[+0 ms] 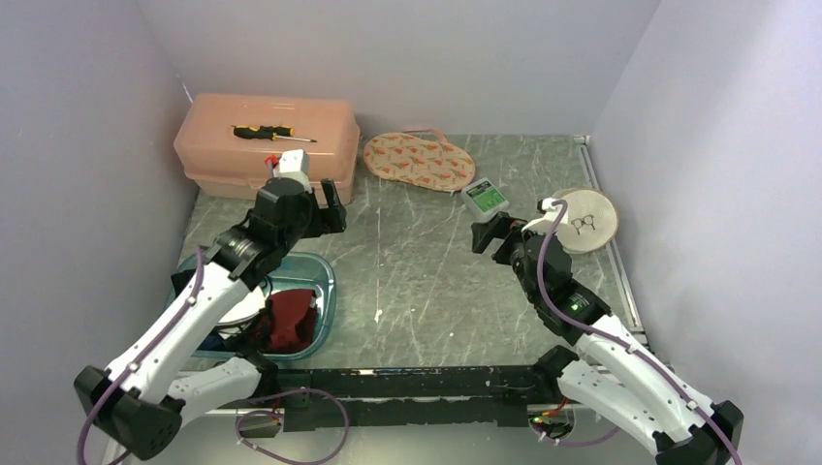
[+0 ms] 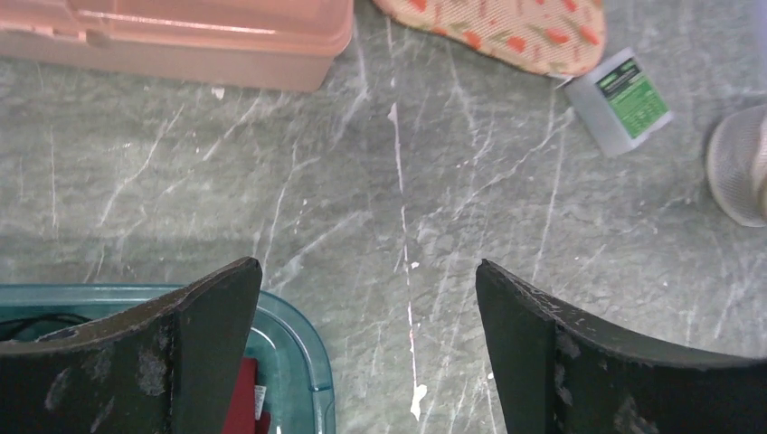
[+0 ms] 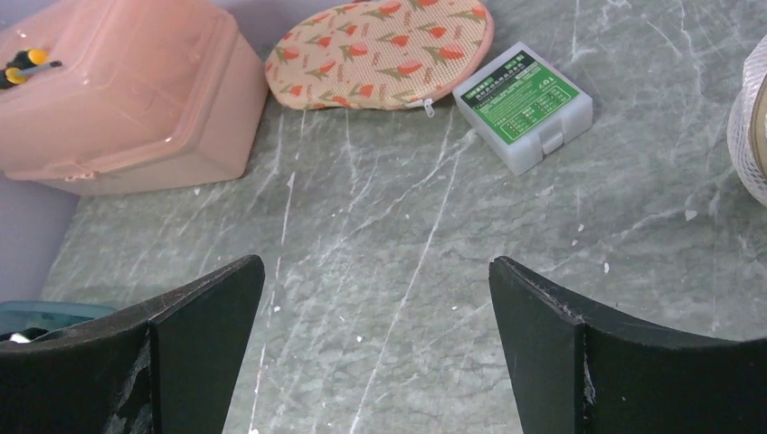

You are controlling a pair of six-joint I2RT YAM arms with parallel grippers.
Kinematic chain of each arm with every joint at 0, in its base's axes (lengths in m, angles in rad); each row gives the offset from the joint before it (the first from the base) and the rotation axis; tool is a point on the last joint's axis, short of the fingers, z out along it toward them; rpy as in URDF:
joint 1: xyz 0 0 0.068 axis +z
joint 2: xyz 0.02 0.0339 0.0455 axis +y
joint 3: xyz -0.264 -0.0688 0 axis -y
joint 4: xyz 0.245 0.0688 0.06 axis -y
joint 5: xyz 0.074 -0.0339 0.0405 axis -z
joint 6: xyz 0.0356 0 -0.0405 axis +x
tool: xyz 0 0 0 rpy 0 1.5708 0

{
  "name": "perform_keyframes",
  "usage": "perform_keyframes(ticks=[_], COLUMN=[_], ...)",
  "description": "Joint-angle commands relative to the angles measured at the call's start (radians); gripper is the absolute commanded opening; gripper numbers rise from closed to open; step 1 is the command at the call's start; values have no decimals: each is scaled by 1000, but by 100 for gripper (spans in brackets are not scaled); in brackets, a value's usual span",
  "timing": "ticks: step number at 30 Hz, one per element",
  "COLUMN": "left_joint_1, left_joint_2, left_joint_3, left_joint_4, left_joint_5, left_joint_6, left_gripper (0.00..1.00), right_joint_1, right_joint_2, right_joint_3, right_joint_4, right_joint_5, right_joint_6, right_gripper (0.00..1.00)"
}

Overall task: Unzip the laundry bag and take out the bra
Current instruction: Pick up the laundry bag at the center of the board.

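Note:
The laundry bag (image 1: 419, 160) is a round white mesh pouch, lying at the right of the table; it also shows in the right wrist view (image 3: 380, 50). A red fabric piece (image 1: 291, 318) with a white label lies in a teal tray (image 1: 325, 281) and shows in the left wrist view (image 2: 242, 398). My left gripper (image 1: 334, 206) is open and empty above the tray's far corner (image 2: 366, 263). My right gripper (image 1: 490, 234) is open and empty over bare table (image 3: 374, 260).
A pink toolbox (image 1: 267, 145) with a screwdriver (image 1: 262, 132) on it stands at the back left. A grey box with a green label (image 1: 485, 197) lies left of the bag. The round white mesh laundry bag with an emblem is at the right. White and black items share the tray.

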Motion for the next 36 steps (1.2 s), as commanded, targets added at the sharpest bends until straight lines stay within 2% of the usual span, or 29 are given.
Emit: perform_keyframes(ticks=[1,6,10,14,17,20,24,26,30,36], left_joint_1=[-7,-13,-20,-30,-34,-40,-45,-45,-48,-55], left_joint_2=[-86,-86,-84,-99,-106,-116,-131,-136,-143,-133], left_joint_3=[-47,-44,-43,-56,-58,-55,-64,-65,-72,-65], left_joint_4=[128,116,119,136,140,133,135,133,136,127], left_joint_5=[37,44,62,87,106,99,68,68,71,70], left_joint_6=[66,87,94,104,103,93,67,61,50,47], left_gripper=[94,94,94,94,94,94,94,94,94,94], right_joint_1=[3,4,3,-9,-67,-219,-378,-417,-418,-353], right_joint_2=[4,-47,-36,34,38,9,85,164,334,641], right_joint_3=[16,-24,-12,91,105,93,82,57,9,150], right_joint_4=[25,46,-11,-175,-179,-145,-53,65,353,499], right_joint_5=[-15,-67,45,176,160,41,-140,-309,-427,-469], right_joint_6=[-44,-116,-53,6,25,77,179,260,399,543], right_gripper=[100,100,100,99,99,98,95,92,88,86])
